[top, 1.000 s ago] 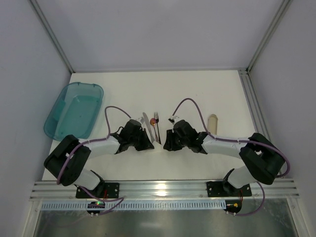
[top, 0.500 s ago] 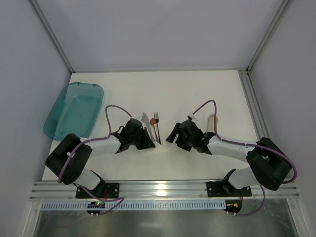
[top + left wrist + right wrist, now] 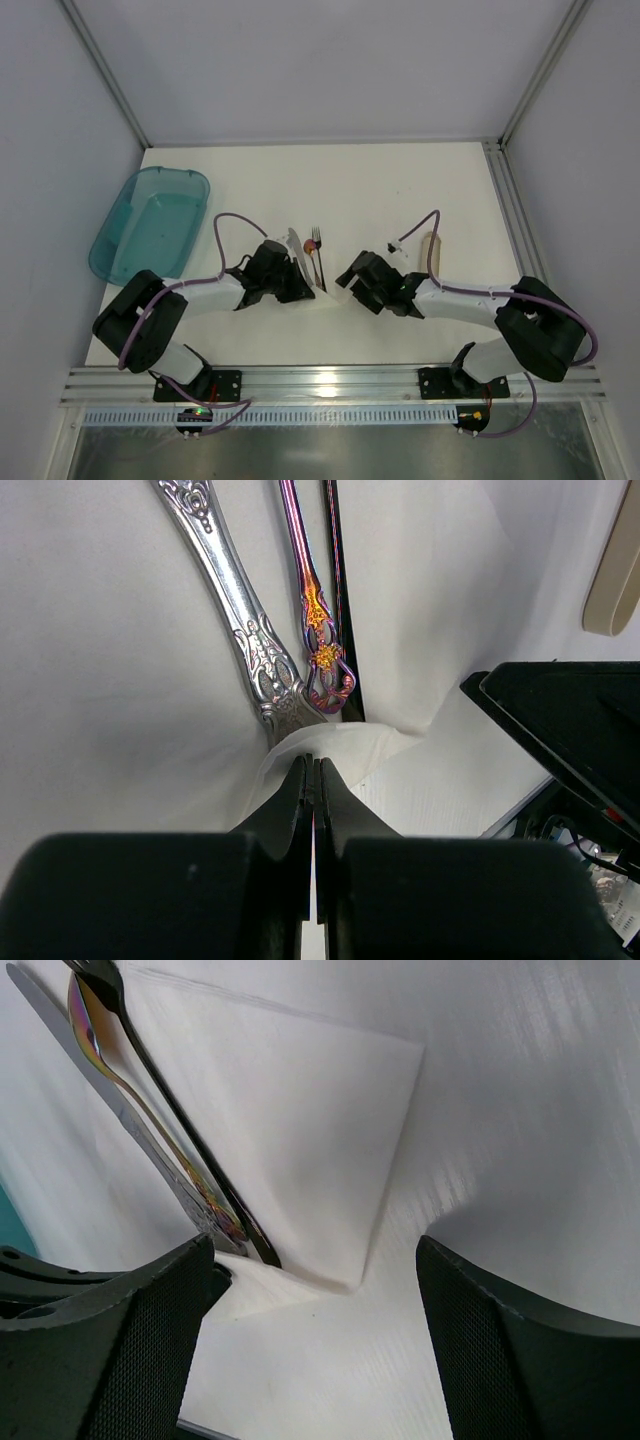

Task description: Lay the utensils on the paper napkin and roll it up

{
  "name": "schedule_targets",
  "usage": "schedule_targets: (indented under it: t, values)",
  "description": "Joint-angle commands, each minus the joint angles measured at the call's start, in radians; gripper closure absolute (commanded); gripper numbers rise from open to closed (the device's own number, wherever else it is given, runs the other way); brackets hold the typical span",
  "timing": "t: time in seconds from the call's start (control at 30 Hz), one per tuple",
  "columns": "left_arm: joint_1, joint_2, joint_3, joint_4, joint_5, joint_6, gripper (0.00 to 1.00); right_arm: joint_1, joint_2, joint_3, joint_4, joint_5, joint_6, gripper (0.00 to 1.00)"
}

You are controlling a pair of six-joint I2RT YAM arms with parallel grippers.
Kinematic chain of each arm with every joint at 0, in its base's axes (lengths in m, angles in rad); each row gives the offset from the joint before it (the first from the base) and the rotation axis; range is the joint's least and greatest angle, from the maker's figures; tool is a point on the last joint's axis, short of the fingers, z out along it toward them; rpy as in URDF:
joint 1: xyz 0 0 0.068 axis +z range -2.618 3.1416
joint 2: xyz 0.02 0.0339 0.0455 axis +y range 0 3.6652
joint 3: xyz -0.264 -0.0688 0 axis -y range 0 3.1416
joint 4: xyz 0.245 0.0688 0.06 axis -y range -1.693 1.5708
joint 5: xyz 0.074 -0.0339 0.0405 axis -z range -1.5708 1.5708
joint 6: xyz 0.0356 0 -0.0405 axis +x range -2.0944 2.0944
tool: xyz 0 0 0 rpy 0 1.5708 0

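Observation:
The utensils [image 3: 308, 256] lie side by side on the left part of the paper napkin [image 3: 300, 1130]: a silvery patterned knife [image 3: 235, 610], an iridescent piece [image 3: 315, 610] and a slim black fork [image 3: 170, 1110]. My left gripper [image 3: 312, 765] is shut on the napkin's near edge, which is lifted into a fold just below the handle ends. In the top view it [image 3: 298, 287] sits at the utensils' near end. My right gripper [image 3: 315, 1260] is open and empty, its jaws straddling the napkin's near right corner, just above the table; it shows in the top view [image 3: 347, 284] too.
A translucent teal tub [image 3: 150, 225] stands at the left edge of the table. A tan tube [image 3: 432, 248] lies right of the right gripper and shows in the left wrist view [image 3: 615, 570]. The aluminium rail [image 3: 330, 385] runs along the near edge.
The right gripper has drawn slightly back and to the right from the napkin, its wrist turning and its cable swinging right. The left gripper has stayed on the napkin's edge.

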Motion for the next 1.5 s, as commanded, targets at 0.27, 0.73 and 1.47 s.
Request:
schedule_targets:
  t: [0.27,0.73,1.47]
  values:
    - [-0.006,0.004,0.003,0.051,-0.004,0.012,1.00,0.019,0.084,0.036,0.046,0.133,0.086,0.17]
    - [-0.006,0.000,0.006,0.043,-0.011,0.012,1.00,0.017,-0.021,-0.147,0.675,0.062,-0.323,0.16]
    - [-0.009,0.000,0.008,0.034,-0.019,0.007,1.00,0.014,0.010,-0.190,0.708,-0.242,-0.736,0.24]
